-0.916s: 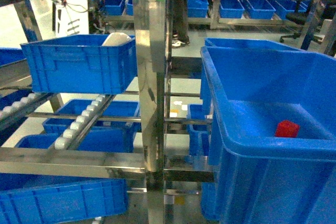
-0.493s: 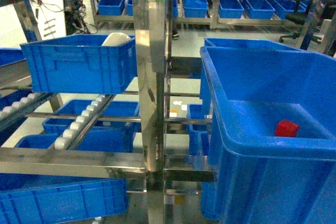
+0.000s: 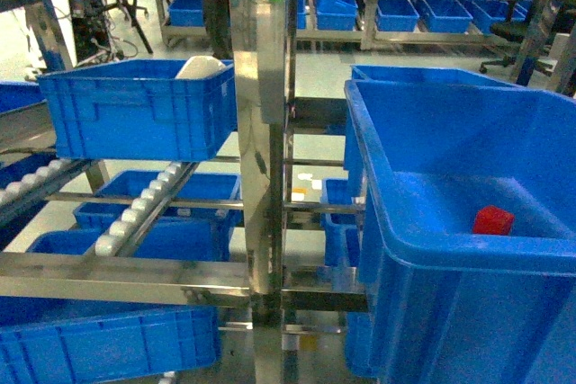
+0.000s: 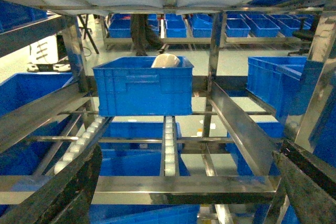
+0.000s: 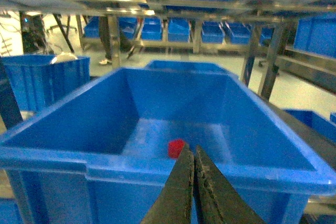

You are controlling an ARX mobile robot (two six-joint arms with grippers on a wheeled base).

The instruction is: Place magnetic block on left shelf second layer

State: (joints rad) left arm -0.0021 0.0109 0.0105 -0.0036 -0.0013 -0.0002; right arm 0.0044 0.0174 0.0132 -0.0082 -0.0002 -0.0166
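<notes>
Rows of blue crates on steel racks fill the warehouse floor behind, under bright light. Up front a stainless-steel upright (image 3: pixel 259 123) of square tubing, shiny and reflective, divides the head view. To its left, the left shelf second layer (image 3: pixel 126 278) is a steel frame with white roller rails (image 3: pixel 135 209) running back, and a thick-rimmed blue plastic crate (image 3: pixel 135 114) sits on them farther back with a white rounded object (image 3: pixel 200 66) inside. To the right stands a large deep blue crate (image 3: pixel 450 294) with smooth walls. The magnetic block (image 3: pixel 493 220) lies on its floor near the middle of the near side, bright red, flat-faced and sharp-edged; it looks roughly cubic, so no long axis can be told. The right gripper (image 5: pixel 193 153) hangs just before that crate's near rim, its dark, rough fingers pressed together on nothing. The left gripper (image 4: pixel 184 182) is spread wide, its dark fingers (image 4: pixel 63 192) at the frame's lower corners, facing the roller rails.
</notes>
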